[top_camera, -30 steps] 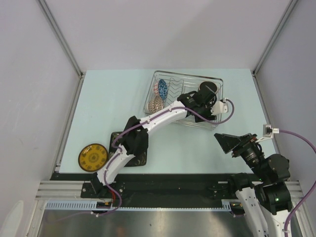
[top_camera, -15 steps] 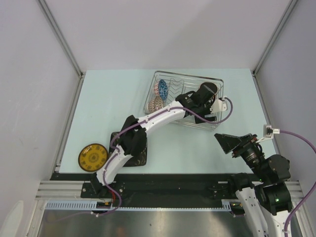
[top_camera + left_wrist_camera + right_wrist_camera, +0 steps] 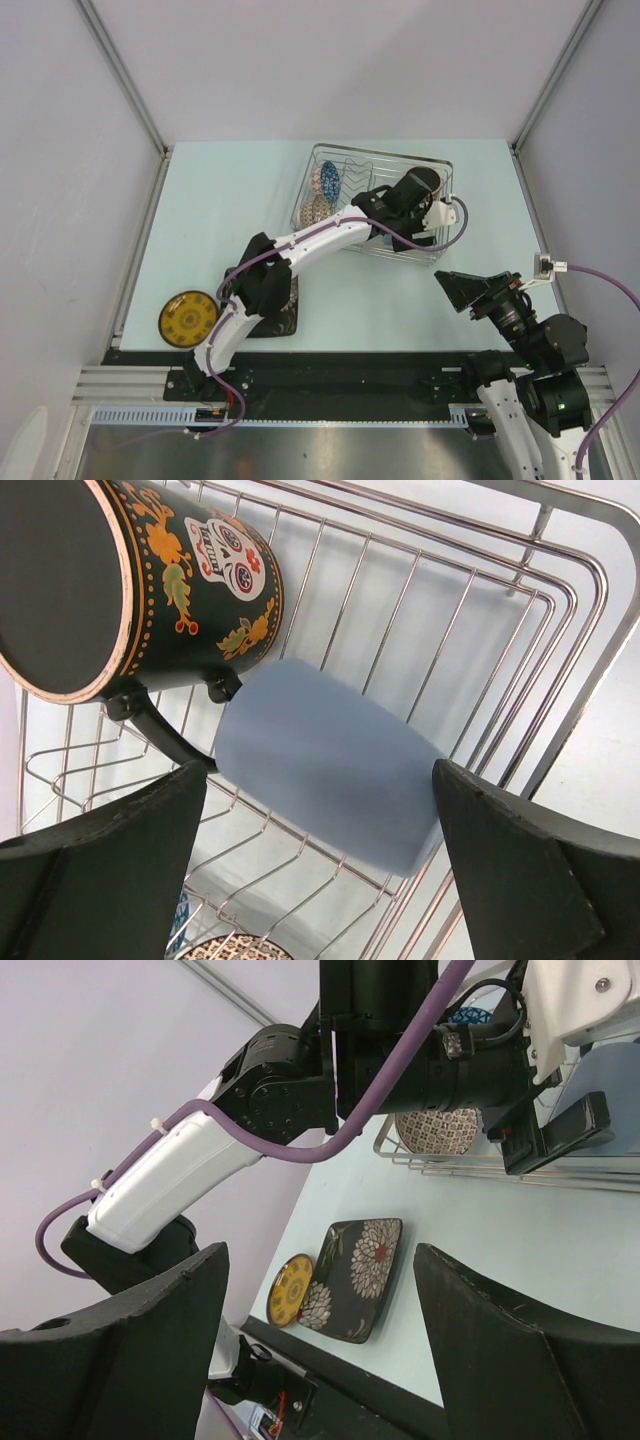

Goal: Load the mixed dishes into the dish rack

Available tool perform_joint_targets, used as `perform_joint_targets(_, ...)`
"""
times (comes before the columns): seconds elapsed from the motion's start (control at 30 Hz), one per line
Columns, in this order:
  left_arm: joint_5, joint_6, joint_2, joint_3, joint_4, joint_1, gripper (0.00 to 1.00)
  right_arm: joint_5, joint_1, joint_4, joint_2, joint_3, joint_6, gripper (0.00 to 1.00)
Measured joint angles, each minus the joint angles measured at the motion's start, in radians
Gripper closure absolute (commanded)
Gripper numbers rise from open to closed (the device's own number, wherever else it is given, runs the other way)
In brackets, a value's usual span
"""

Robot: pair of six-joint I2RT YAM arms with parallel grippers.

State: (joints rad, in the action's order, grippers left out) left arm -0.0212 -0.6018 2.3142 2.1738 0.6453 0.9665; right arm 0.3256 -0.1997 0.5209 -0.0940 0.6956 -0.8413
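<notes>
The dish rack (image 3: 440, 165) stands at the back right. My left gripper (image 3: 412, 215) reaches into its right section, open, fingers wide either side of the light-blue cup (image 3: 325, 760), which lies on the rack wires (image 3: 470, 600), not gripped. The black mug (image 3: 130, 580) stands on end beside the cup; it also shows in the top view (image 3: 421, 181). The blue bowl (image 3: 329, 177) and beige-pink bowl (image 3: 317, 209) stand in the rack's left section. The black square plate (image 3: 355, 1275) and yellow plate (image 3: 187, 318) lie on the table at the near left. My right gripper (image 3: 462, 290) is open and empty above the near right.
My left arm (image 3: 300, 245) stretches across the table from the near left to the rack, over the black square plate (image 3: 284, 318). Grey walls close in the table at the back and sides. A black rail (image 3: 330, 365) runs along the near edge.
My left gripper has shifted slightly left, and the left elbow has moved a little left. The right arm has barely moved.
</notes>
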Motion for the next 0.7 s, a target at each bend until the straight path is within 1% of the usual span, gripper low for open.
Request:
perform_joint_targets(0.23, 0.025, 0.061, -0.02, 0.006, 0.049, -0.017, 0.0, -0.001, 0.0, 0.033, -0.002, 0.0, 0.02, 0.2)
perform_joint_targets(0.37, 0.066, 0.11, -0.084, -0.002, 0.076, -0.043, 0.0, -0.002, 0.0, 0.043, -0.029, 0.0, 0.051, 0.2)
perform_joint_targets(0.43, 0.086, 0.142, -0.144, -0.024, 0.075, -0.074, 0.0, -0.007, 0.0, 0.044, -0.06, 0.0, 0.074, 0.2)
perform_joint_targets(0.5, 0.103, 0.17, -0.194, -0.038, 0.068, -0.114, 0.0, -0.018, 0.0, 0.041, -0.103, 0.0, 0.107, 0.21)
perform_joint_targets(0.6, 0.142, 0.24, -0.252, -0.041, 0.046, -0.21, 0.0, -0.042, 0.0, 0.019, -0.211, 0.001, 0.157, 0.25)
perform_joint_targets(0.7, 0.187, 0.309, -0.27, -0.036, 0.037, -0.323, 0.0, -0.091, -0.008, -0.01, -0.413, 0.025, 0.207, 0.25)
